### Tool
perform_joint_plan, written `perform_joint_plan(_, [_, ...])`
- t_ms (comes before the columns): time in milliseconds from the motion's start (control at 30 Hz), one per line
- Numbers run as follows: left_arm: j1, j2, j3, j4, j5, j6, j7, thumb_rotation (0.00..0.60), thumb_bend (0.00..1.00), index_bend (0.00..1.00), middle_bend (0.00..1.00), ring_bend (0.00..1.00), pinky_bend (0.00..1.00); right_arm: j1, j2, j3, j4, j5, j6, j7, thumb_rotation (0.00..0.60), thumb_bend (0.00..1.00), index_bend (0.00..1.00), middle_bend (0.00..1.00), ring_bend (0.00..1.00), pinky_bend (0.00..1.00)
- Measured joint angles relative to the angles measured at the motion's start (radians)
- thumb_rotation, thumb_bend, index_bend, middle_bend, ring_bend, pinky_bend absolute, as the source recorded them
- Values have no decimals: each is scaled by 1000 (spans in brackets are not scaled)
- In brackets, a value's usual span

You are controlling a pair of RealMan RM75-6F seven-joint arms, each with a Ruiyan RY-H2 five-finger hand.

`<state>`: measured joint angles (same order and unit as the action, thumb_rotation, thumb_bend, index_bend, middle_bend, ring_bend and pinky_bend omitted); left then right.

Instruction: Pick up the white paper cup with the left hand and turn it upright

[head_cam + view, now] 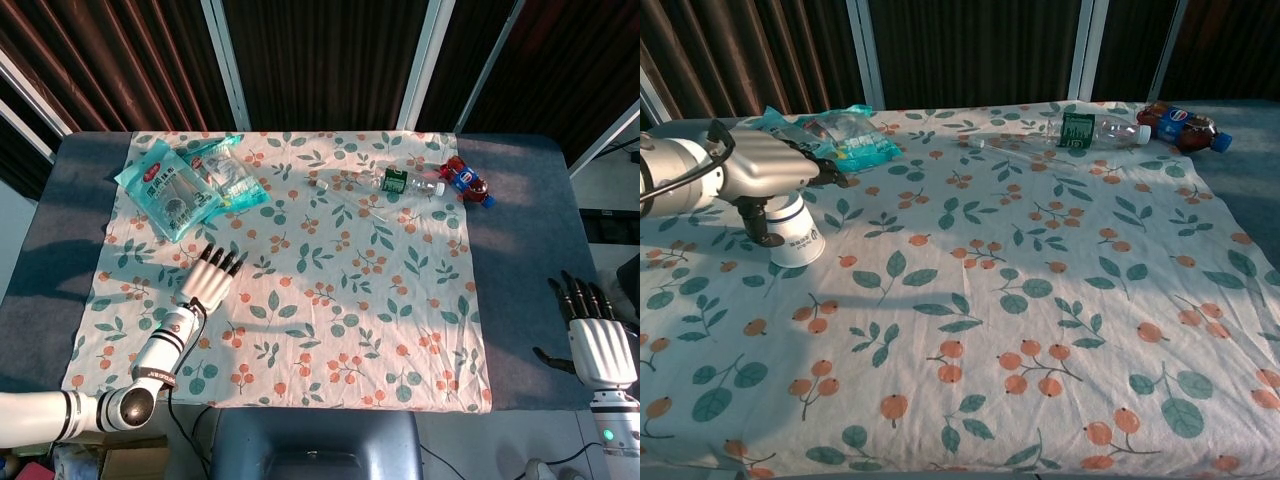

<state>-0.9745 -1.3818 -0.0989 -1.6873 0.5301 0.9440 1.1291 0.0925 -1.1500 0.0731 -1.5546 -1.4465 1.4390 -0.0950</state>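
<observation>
The white paper cup point(798, 240) stands upside down on the floral cloth point(990, 300) at the left, its wide rim on the cloth. My left hand point(770, 170) hovers right over it, fingers stretched forward and apart, thumb hanging down at the cup's left side. It holds nothing. In the head view the left hand point(210, 280) covers the cup, so the cup is hidden there. My right hand point(600, 335) rests at the table's right edge, fingers apart and empty.
Two snack bags point(185, 180) lie at the back left, just beyond the cup. A clear water bottle point(385, 182) and a cola bottle point(467, 181) lie on their sides at the back right. The grey table point(530, 250) shows around the cloth.
</observation>
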Motion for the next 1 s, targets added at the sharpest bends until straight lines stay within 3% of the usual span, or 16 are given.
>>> perform_joint_plan(533, [-101,-63,104,101,-152,56,111,600,313,0,0,0,0,1,-10,1,15,15,-13,0,600,0,0,0,0,0])
perform_joint_plan(767, [-113,-71,125,111,-128,68,104,600,401,4,4,0,0,1,-12,2,17,18,-13,0,600,0,0,0,0,0])
perform_joint_plan(1000, [-114,-88,151,135,-86,86,99,600,427,83,64,0,0,3,-16,1,21,21,-21,-7,600,0,0,0,0,0])
